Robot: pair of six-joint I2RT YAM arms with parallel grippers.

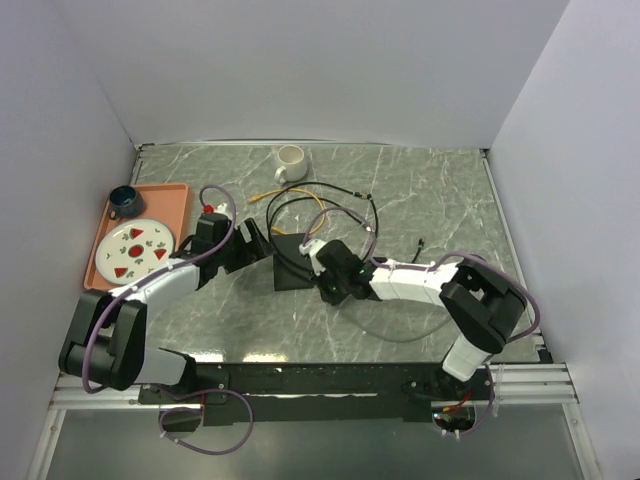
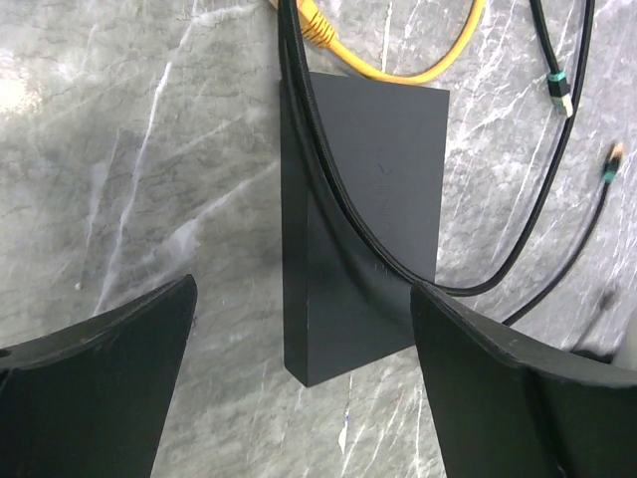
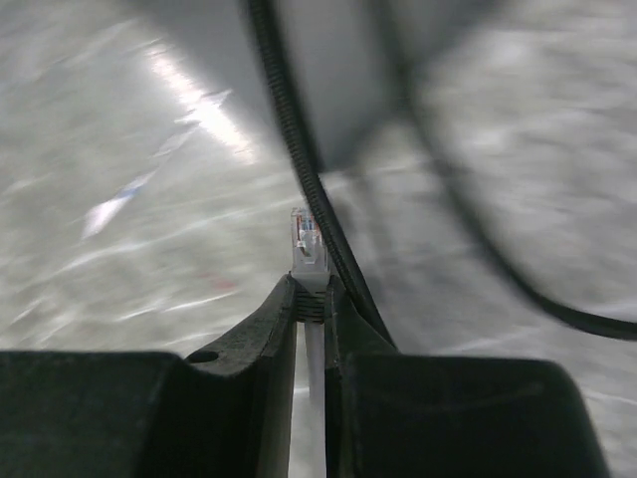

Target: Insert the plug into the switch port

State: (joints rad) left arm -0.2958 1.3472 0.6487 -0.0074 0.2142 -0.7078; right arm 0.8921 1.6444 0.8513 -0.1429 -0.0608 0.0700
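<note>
The flat matte-black box (image 2: 373, 199) lies on the marble table, with a black cable (image 2: 328, 179) draped across its top. Its switch port does not show in any view. My left gripper (image 2: 304, 299) is open, its fingers (image 2: 109, 378) wide apart on either side of the box's near end without touching it. In the top view the left gripper (image 1: 250, 242) sits just left of the box (image 1: 290, 265). My right gripper (image 3: 311, 294) is shut on the clear plug (image 3: 309, 239), which points at the blurred box (image 3: 328, 90) close ahead. From above, the right gripper (image 1: 327, 280) is at the box's right side.
Loose yellow cable (image 1: 300, 203) and black cables (image 1: 350, 195) lie behind the box. A white mug (image 1: 290, 162) stands at the back. An orange tray (image 1: 172, 195) at the left holds a plate (image 1: 133, 247) and a blue cup (image 1: 124, 200). A grey cable (image 1: 390, 337) loops near the right arm.
</note>
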